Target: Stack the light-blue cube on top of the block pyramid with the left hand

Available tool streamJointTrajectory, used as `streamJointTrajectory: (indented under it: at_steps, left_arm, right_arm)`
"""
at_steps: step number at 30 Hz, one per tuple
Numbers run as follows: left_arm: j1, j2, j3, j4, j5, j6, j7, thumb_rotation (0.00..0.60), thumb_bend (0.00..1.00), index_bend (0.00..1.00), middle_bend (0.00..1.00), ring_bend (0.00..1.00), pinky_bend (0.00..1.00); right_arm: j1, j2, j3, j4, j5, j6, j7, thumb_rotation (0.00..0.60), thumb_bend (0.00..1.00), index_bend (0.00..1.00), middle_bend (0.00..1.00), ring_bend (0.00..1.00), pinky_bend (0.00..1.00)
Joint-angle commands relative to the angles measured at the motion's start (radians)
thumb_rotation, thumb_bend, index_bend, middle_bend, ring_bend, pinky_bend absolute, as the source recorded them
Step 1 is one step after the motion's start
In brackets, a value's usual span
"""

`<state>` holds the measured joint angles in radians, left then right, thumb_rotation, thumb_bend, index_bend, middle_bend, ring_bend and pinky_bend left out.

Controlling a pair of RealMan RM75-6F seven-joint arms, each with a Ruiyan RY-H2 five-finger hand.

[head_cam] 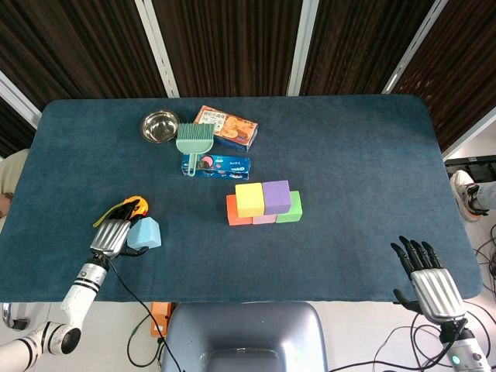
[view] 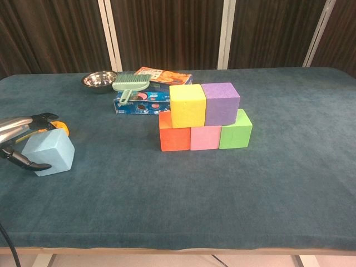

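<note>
**Light-blue cube in the left hand's grasp, lift to come**

Light-blue cube (head_cam: 144,232) sits tilted at the table's (head_cam: 349,155) eight o'clock, the left hand's (head_cam: 111,236) fingers (view: 26,162) curled around it. Next judged move: raise it, carry toward three o'clock, settle atop the block pyramid (head_cam: 263,202). Right hand (head_cam: 428,283) idles at five o'clock, fingers spread, holding nothing.

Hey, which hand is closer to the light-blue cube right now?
Left. The left hand is right against the light-blue cube, fingers wrapped around it near the table's left front. The right hand hangs open off the table's front right corner, far from it.
</note>
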<state>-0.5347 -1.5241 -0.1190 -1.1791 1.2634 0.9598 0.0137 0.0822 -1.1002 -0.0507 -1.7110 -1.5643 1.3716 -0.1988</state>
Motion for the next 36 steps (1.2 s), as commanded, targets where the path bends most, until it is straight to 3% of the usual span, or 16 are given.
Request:
streamJointTrajectory:
  at_steps: [1, 7, 11, 16, 19, 23, 27, 32, 36]
  left_arm:
    - [-0.002, 0.008, -0.003, -0.006, 0.008, 0.005, -0.01, 0.572, 0.28, 0.47, 0.04, 0.0, 0.14]
    - [-0.003, 0.019, -0.016, -0.026, 0.038, 0.064, 0.001, 0.6, 0.47, 0.61, 0.26, 0.13, 0.19]
    - [-0.007, 0.037, -0.04, -0.073, 0.048, 0.12, 0.05, 0.6, 0.53, 0.68, 0.44, 0.31, 0.25]
    - [-0.023, 0.096, -0.096, -0.216, 0.013, 0.163, 0.178, 0.6, 0.55, 0.71, 0.47, 0.35, 0.26]
    - [-0.042, 0.15, -0.156, -0.379, -0.066, 0.156, 0.245, 0.6, 0.56, 0.71, 0.48, 0.38, 0.26]
    - [-0.112, 0.243, -0.241, -0.606, -0.242, 0.089, 0.378, 0.6, 0.56, 0.71, 0.48, 0.38, 0.26]
    - [-0.233, 0.31, -0.319, -0.748, -0.512, 0.035, 0.521, 0.6, 0.56, 0.71, 0.48, 0.37, 0.26]
    - [-0.471, 0.312, -0.371, -0.79, -0.856, 0.105, 0.77, 0.6, 0.57, 0.71, 0.48, 0.36, 0.24]
    - [-0.634, 0.26, -0.389, -0.752, -1.043, 0.177, 0.899, 0.6, 0.57, 0.71, 0.48, 0.36, 0.23]
  right_arm:
    - [0.001, -0.002, 0.0, 0.0, 0.002, -0.002, -0.005, 0.6, 0.21, 0.0, 0.0, 0.0, 0.0]
    - [0.002, -0.004, 0.002, 0.0, 0.006, -0.006, -0.008, 0.6, 0.21, 0.0, 0.0, 0.0, 0.0]
    - [0.003, -0.003, 0.002, -0.002, 0.005, -0.007, -0.006, 0.6, 0.21, 0.0, 0.0, 0.0, 0.0]
    - [0.002, 0.001, 0.001, -0.001, 0.002, -0.005, 0.007, 0.6, 0.21, 0.0, 0.0, 0.0, 0.0]
    - [0.003, 0.004, 0.001, -0.001, 0.0, -0.005, 0.016, 0.6, 0.21, 0.0, 0.0, 0.0, 0.0]
    - [0.005, 0.01, -0.001, -0.002, -0.003, -0.008, 0.031, 0.6, 0.21, 0.0, 0.0, 0.0, 0.0]
    - [0.005, 0.026, 0.0, -0.003, -0.005, -0.004, 0.072, 0.6, 0.21, 0.0, 0.0, 0.0, 0.0]
    - [0.01, 0.045, 0.005, 0.004, -0.001, -0.009, 0.129, 0.6, 0.21, 0.0, 0.0, 0.0, 0.0]
    - [0.019, 0.055, 0.007, 0.011, 0.004, -0.026, 0.157, 0.6, 0.21, 0.0, 0.0, 0.0, 0.0]
